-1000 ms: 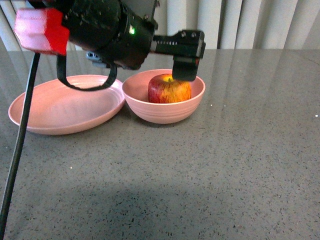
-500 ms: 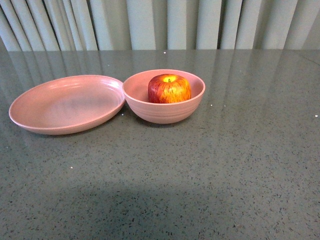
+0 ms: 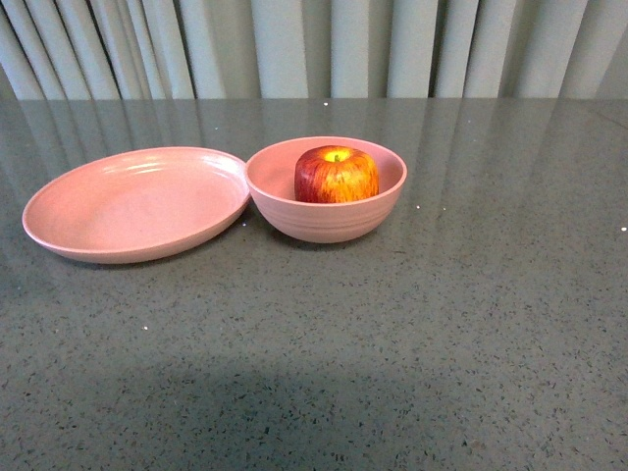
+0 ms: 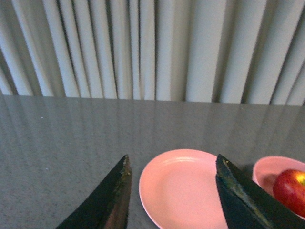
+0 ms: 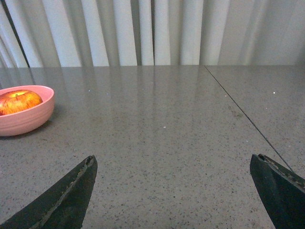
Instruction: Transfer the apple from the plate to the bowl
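The red apple with yellow streaks sits inside the deep pink bowl near the table's middle. Touching the bowl on its left lies the shallow pink plate, with nothing on it. Neither arm shows in the front view. In the left wrist view my left gripper is open, its dark fingers framing the plate, with the bowl and apple off to one side. My right gripper is open over bare table, far from the bowl and apple.
The grey speckled tabletop stretches in front of and to the right of the dishes. Pale pleated curtains hang behind the table's far edge. A thin seam runs across the tabletop in the right wrist view.
One second ago the left arm hung over the bowl with its gripper at the apple. It has since withdrawn out of the front view. The apple stays in the bowl.
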Controlling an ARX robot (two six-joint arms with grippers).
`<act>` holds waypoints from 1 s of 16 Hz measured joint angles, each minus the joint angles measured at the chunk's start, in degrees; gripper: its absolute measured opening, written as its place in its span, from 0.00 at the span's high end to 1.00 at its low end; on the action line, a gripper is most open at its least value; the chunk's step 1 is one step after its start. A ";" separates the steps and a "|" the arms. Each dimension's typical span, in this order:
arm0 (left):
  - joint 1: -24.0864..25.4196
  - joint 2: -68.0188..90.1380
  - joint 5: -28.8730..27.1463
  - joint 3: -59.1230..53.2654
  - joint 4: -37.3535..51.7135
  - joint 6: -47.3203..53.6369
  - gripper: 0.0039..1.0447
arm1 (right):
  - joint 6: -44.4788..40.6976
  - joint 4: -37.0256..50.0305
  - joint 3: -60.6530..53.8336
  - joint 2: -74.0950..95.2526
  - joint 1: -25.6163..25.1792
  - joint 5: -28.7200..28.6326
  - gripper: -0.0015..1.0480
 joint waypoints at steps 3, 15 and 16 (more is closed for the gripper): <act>1.64 -4.48 2.71 -8.94 2.75 0.04 0.83 | 0.00 -0.04 0.00 0.00 0.00 0.02 0.06; 6.91 -21.05 8.09 -23.96 1.42 0.22 0.99 | 0.00 -0.04 0.00 0.00 0.00 0.04 0.06; 6.91 -22.16 8.07 -24.39 0.79 0.22 0.99 | 0.00 -0.04 0.00 0.00 0.00 0.04 0.06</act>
